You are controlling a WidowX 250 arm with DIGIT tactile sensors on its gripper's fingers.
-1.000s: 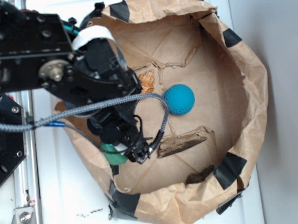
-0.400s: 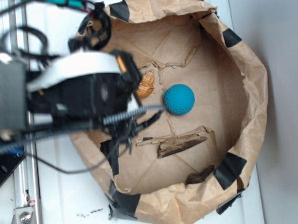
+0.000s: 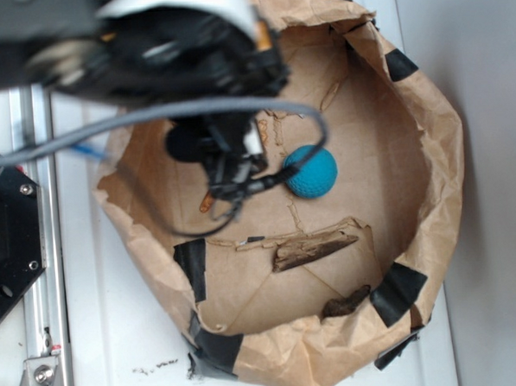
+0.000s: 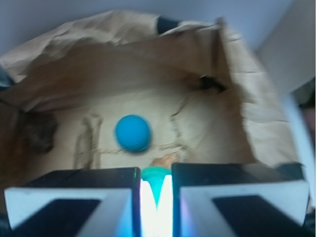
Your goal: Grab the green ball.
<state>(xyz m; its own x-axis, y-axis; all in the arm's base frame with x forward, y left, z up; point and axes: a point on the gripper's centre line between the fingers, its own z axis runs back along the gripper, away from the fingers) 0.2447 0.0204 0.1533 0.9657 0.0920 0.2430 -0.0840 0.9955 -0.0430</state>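
Wrist view: tool (image 4: 157,183) has its two pads pressed close, pinching the green ball (image 4: 157,177), only a mint sliver showing in the narrow gap. Looks lifted clear of the bag floor, though blur makes contact hard to judge. In the exterior view the arm (image 3: 146,34) is smeared by motion and the tool tip (image 3: 231,173) hangs over the middle-left of the paper bag (image 3: 431,184); the green ball is hidden there.

Step in hand, by my read: grasp made, now carry it up and out. To do it well: keep the squeeze steady since the ball looks soft and sits deep between the pads; rise straight; steer clear of the blue ball (image 3: 310,171) just beside the tool tip and of the bag's crumpled wall. The loose cable (image 3: 236,108) loops low near the blue ball and could nudge it.

Containers: one open brown paper bag, rim rolled down and patched with black tape (image 3: 191,264), lying on the white worktop (image 3: 101,339). Inside: blue ball near the centre, a long piece of bark (image 3: 317,244) below it, a small dark chunk (image 3: 346,303) near the lower rim by the tape, and an orange-brown scrap (image 4: 165,160) just ahead of the pads.
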